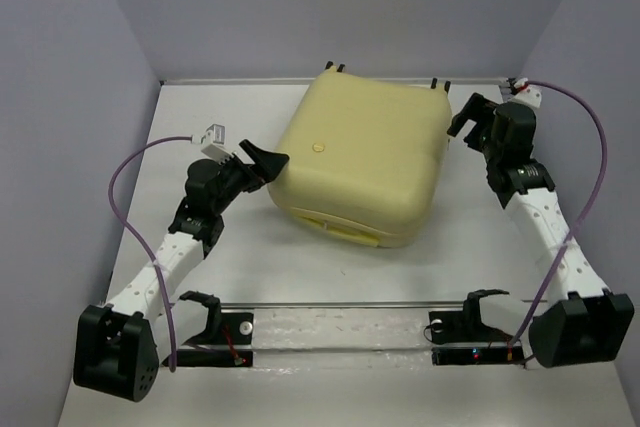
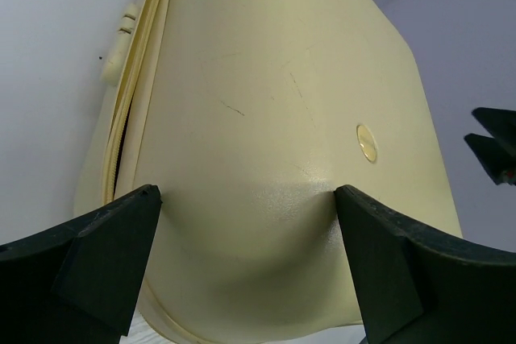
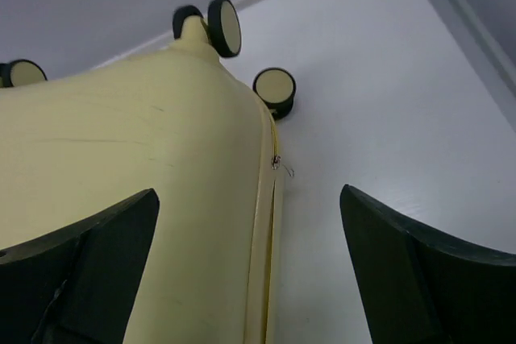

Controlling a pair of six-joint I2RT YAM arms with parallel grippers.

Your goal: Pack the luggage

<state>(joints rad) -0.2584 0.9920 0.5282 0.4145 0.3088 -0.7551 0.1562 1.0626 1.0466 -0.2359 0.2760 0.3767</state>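
Luggage (image 1: pixel 360 162) flat on table (image 1: pixel 330 277), left tool (image 1: pixel 268 161) open-jawed at its left corner, right tool (image 1: pixel 466 117) open-jawed beside its right edge.

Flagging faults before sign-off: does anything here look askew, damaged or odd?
The luggage sits skewed on the table, and its side seam shows a dark gap, seemingly not fully zipped. Faint scratches mark its shell.
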